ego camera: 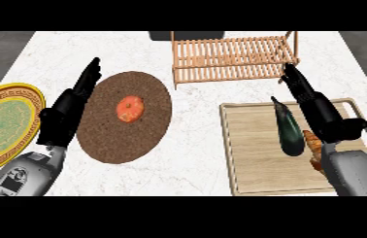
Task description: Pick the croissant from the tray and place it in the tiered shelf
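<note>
Right forearm: grey, rising from the lower right edge, crossing the tray [243, 149] and covering part of its right side.
Right hand [315, 103]: black, fingers straight and together, pointing up toward the tiered shelf [233, 57] — holding nothing, fingertips close by the shelf's right end.
Left hand [68, 108]: open too, fingers straight and up, standing still at the left between the gold-rimmed plate [10, 93] and the brown mat [125, 116].
Croissant [313, 144]: one only, golden-brown, lying on the tray's right part, just beside the eggplant and largely hidden by the right wrist; whether the wrist touches it, hard to say.
Eggplant [289, 127]: one, dark green-black, lying lengthwise on the tray, left of the croissant.
Tray: one, pale wood with a raised rim, lower right of the counter [193, 135]; its left third is bare.
Tiered shelf: one, slatted light wood, at the far edge, slightly right of centre.
Brown mat: one, round, with one orange-red fruit [129, 109] at its middle — possibly a tomato.
Plate: one, green with a gold rim, cut off by the left edge.
Open room: white counter lies bare between mat and tray, and between tray and shelf.
</note>
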